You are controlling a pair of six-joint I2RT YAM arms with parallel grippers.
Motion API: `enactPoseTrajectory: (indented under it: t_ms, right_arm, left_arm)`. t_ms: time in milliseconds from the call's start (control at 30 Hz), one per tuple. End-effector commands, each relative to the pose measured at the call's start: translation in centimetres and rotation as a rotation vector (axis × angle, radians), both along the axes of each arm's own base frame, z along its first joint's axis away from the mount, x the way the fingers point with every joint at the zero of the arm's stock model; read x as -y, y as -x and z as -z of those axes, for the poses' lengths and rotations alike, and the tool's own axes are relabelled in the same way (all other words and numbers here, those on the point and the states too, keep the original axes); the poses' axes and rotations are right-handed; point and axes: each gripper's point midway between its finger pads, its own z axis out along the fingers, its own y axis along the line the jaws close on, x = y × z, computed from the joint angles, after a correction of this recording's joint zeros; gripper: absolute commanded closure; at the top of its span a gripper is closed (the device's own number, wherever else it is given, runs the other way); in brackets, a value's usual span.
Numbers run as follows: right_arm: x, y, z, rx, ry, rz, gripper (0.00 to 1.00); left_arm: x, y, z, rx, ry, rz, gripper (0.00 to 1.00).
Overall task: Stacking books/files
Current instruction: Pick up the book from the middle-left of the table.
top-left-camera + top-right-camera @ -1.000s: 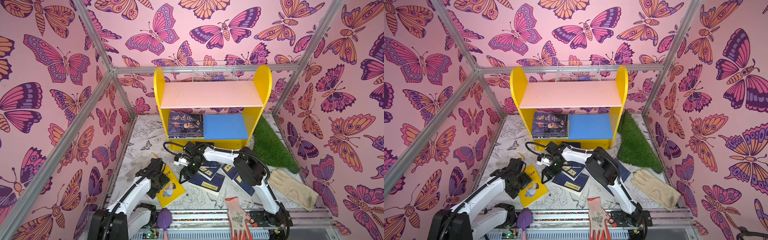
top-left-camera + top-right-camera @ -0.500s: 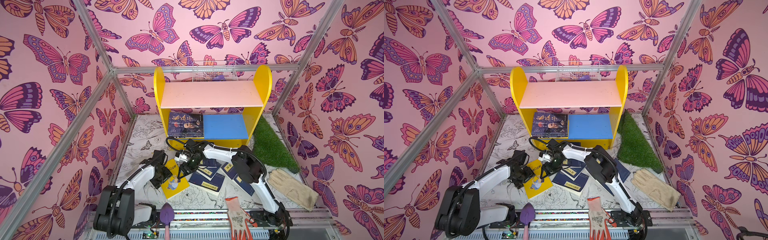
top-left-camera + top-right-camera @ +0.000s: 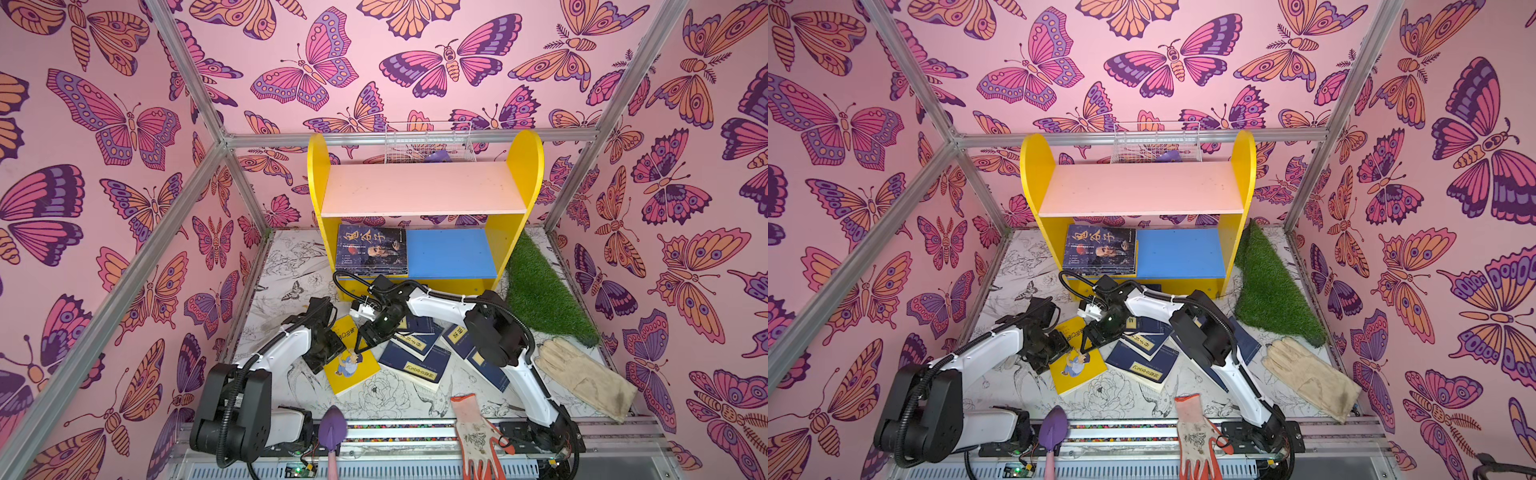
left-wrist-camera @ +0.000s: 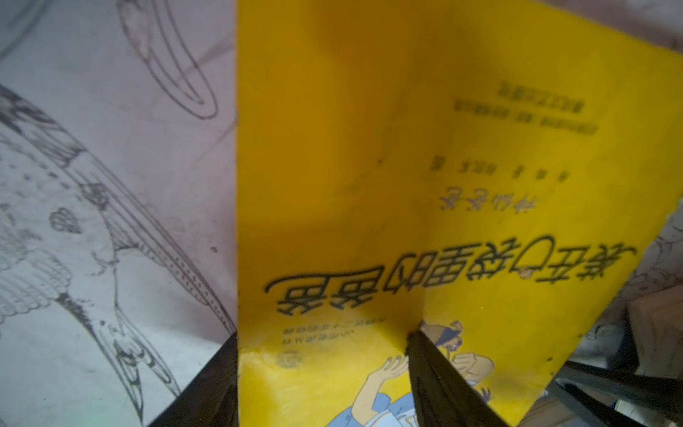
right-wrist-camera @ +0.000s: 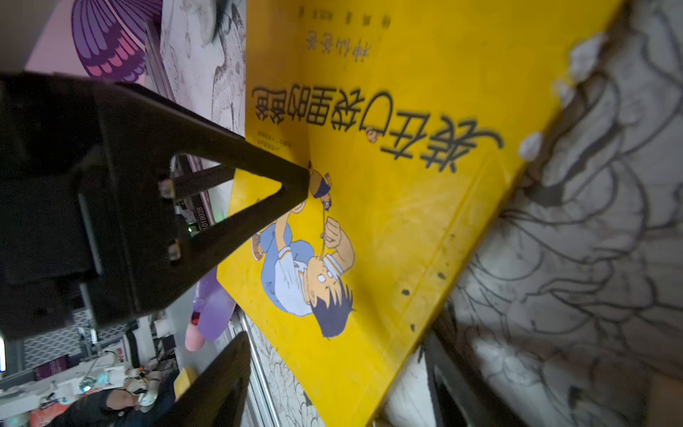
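A yellow cartoon-cover book (image 3: 353, 376) (image 3: 1077, 374) lies tilted on the printed floor at front left. My left gripper (image 3: 334, 353) (image 4: 321, 336) straddles its left edge: one finger (image 4: 436, 369) presses on the cover, the other (image 4: 218, 369) sits against the edge, with a wide gap between them. My right gripper (image 3: 365, 340) (image 5: 336, 338) hangs open over the book's right side, and a corner of the book (image 5: 369, 369) shows between its fingers. Several navy books (image 3: 415, 365) lie scattered to the right. A dark portrait book (image 3: 371, 249) tops a stack on the shelf's lower board.
The yellow shelf (image 3: 424, 191) stands at the back with a wire basket (image 3: 428, 141) behind it. A grass mat (image 3: 544, 291) and a beige glove (image 3: 586, 374) lie at the right. A white-and-orange glove (image 3: 478, 436) and a purple trowel (image 3: 332, 432) sit at the front edge.
My left gripper, already at the yellow book's left edge, has moved back a little with it. The book has shifted slightly back and right. The right gripper has moved back a little at the same height.
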Motion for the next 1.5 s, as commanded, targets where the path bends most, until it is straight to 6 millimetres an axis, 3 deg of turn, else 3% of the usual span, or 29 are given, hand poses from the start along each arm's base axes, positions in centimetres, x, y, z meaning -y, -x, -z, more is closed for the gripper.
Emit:
enactPoseTrajectory:
  t_ms: [0,100,367,433,633,767,867,967,1467]
  right_arm:
    - [-5.4,5.5,-10.2,0.133,-0.368,-0.264,0.27]
    - [-5.4,5.6,-10.9,0.159,-0.38,-0.267,0.27]
    - [-6.0,5.5,-12.8,0.178,-0.459,-0.242,0.27]
    - [-6.2,5.3,-12.3,0.167,-0.451,-0.234,0.27]
    - [-6.7,4.9,-9.9,0.129,-0.408,-0.217,0.32]
    - [-7.1,4.7,-8.2,0.101,-0.385,-0.202,0.37]
    - [-7.3,4.5,-7.1,0.076,-0.374,-0.189,0.48]
    - [-7.3,4.3,-6.1,0.063,-0.357,-0.181,0.49]
    - [-4.7,3.3,-1.7,0.034,-0.247,-0.122,0.51]
  left_arm:
    - [4.5,-0.9,3.2,0.042,0.194,0.086,0.76]
    - [4.5,-0.8,3.3,0.045,0.197,0.079,0.78]
    - [4.5,-0.8,3.2,0.052,0.203,0.081,0.94]
    - [4.7,-0.9,3.2,0.051,0.21,0.092,1.0]
    - [5.2,-1.2,3.1,0.073,0.235,0.109,1.0]
    - [5.1,-1.3,2.7,0.108,0.243,0.101,1.0]
    - [4.9,-1.6,2.3,0.133,0.246,0.089,1.0]
    - [4.9,-1.8,2.2,0.154,0.254,0.075,1.0]
    - [4.5,-2.1,1.7,0.227,0.313,0.005,1.0]
